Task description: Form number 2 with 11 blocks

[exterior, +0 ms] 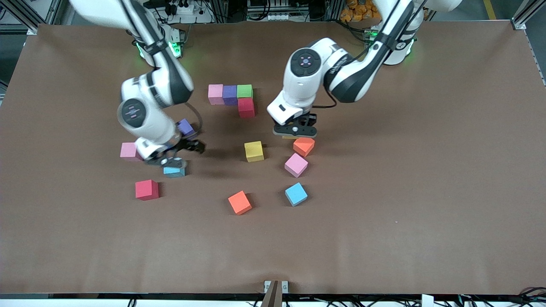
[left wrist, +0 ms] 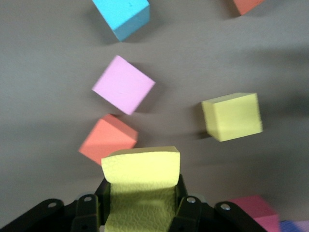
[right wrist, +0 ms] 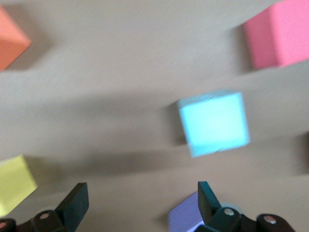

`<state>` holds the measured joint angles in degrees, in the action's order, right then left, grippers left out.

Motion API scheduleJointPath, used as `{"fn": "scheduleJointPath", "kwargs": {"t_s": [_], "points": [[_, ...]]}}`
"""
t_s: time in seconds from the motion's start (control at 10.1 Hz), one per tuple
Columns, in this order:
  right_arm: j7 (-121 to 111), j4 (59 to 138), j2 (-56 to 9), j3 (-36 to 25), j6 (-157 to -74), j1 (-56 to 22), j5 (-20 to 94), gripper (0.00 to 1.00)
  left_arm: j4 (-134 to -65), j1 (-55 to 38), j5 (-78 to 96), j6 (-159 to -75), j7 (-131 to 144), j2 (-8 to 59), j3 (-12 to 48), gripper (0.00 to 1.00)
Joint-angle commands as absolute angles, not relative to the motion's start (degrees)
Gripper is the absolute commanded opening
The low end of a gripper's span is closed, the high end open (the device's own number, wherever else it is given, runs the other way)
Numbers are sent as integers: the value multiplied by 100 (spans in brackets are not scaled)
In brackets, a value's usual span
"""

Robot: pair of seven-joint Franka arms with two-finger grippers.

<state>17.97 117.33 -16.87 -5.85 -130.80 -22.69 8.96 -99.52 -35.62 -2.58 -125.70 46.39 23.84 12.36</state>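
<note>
From the front, the brown cloth-covered table (exterior: 384, 234) carries small matte foam cubes. A pink block (exterior: 216, 94), a purple block (exterior: 230, 94) and a green block (exterior: 245, 91) sit touching in a row, with a red block (exterior: 246, 107) touching the green one on the side nearer the camera; that is as much of the number 2 as has been laid. Loose cubes lie nearer the camera: a yellow block (exterior: 254, 151), an orange block (exterior: 303, 146), a second pink block (exterior: 296, 165) and a light blue block (exterior: 296, 194). The left hand (exterior: 295, 133) hangs just beside the orange block. The right hand (exterior: 172, 160) hovers over another light blue block (exterior: 174, 171).

The left wrist view shows what the front hides: the left hand (left wrist: 142, 203) is clamped on a held yellow block (left wrist: 141, 186), its foam pebbled and slightly squashed.

In the right wrist view, the right hand (right wrist: 142, 203) is spread wide and holding nothing, the blue cube under it.
</note>
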Motion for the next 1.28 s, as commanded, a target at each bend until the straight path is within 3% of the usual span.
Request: {"fn": "scheduleJointPath", "kwargs": {"t_s": [0.0,0.79,1.18], "points": [[1276,11286,-2109,-492,-12981,-1776,923,100,-9213,-3909,-167,-12437,5437,2951,1230,5],[1204,10196,-3049,-492,-12973,-1345,571,100,-8447,-4579,-527,-12515,5889,3981,1160,5],[1204,10107,-3225,-483,-12973,-1485,589,100,-8130,-4623,-536,-12603,5941,4333,1108,5]]}}
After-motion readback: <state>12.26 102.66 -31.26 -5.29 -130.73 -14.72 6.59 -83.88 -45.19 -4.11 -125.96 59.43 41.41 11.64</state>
